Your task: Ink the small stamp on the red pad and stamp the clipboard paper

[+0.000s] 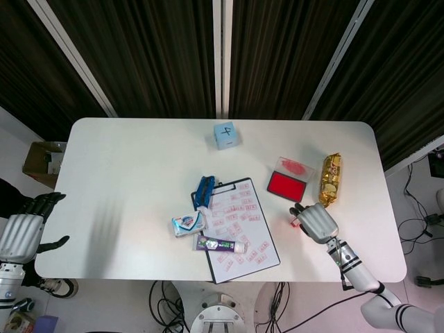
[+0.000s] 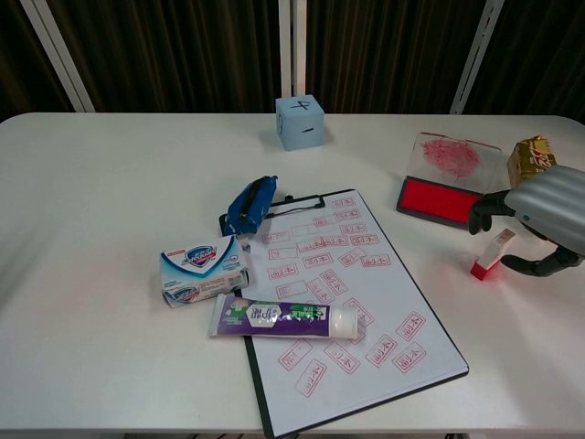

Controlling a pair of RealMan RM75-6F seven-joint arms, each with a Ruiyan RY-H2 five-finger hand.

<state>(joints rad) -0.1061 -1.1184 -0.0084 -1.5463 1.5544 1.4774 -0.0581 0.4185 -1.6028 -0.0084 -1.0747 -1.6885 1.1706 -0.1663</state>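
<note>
Nearest the front edge of the table [image 2: 91, 366], the clipboard [image 2: 352, 302] lies angled with its paper already full of red marks, a toothpaste tube [image 2: 283, 319] across its near left side and a soap box [image 2: 203, 270] beside it, probably just clutter. Off the left edge the left hand [image 1: 19, 230] hangs idle, fingers loosely apart, holding nothing. Toward the right edge the right hand [image 2: 535, 224] hovers over the small stamp [image 2: 490, 255], fingers curved around it but not visibly closed; likely lining up a grasp. Just beyond sits the red pad [image 2: 440, 201], lid open, handy for inking. A gold packet [image 1: 330, 179] lies beside it, a blue cube [image 2: 299, 122] near the back edge.
</note>
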